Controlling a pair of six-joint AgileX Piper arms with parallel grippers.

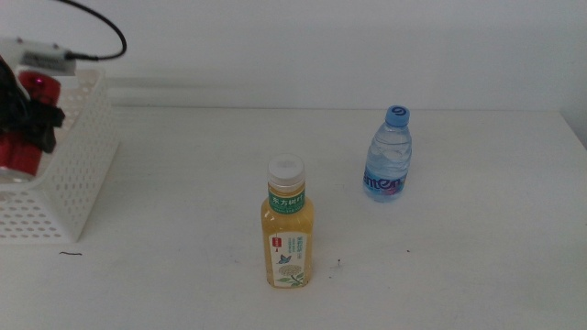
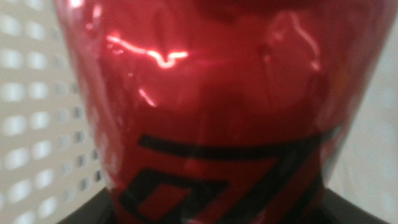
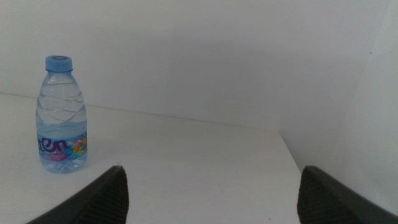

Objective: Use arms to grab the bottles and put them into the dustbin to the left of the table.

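A: Middle view first. Where is the red can (image 1: 20,151)?

B: At the far left, carried by the left gripper (image 1: 32,119) over the dustbin (image 1: 78,183). I judge it is held there so it can drop inside the perforated walls. The tea bottle (image 1: 290,229) and the water bottle (image 1: 389,156) stand upright on the surface (image 1: 459,266), well apart, 2 bottles left to fetch.

A: Left wrist view?

B: The red can (image 2: 217,112) fills it, clamped between the jaws, with the dustbin wall (image 2: 37,124) just behind.

A: Right wrist view?

B: The right gripper (image 3: 211,193) waits raised, its jaws spread wide and holding nothing, facing the water bottle (image 3: 61,115), probably because that one is nearest for its turn.
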